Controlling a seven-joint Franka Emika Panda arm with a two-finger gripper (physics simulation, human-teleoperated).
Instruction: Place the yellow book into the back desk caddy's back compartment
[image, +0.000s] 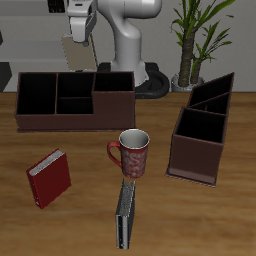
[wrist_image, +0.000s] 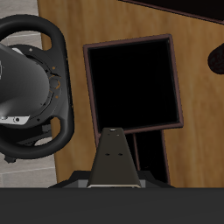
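You have the yellow book (image: 72, 50) pinched in your gripper (image: 78, 42), hanging above the back desk caddy (image: 60, 112); lowering and releasing remain.

An office-like desk setup, rendered in simulation: a wooden bench (image: 215, 215) carrying two desk caddies (image: 75, 100) (image: 203, 128), books (image: 48, 178), a mug (image: 131, 152), and a potted plant (image: 200, 35) behind.
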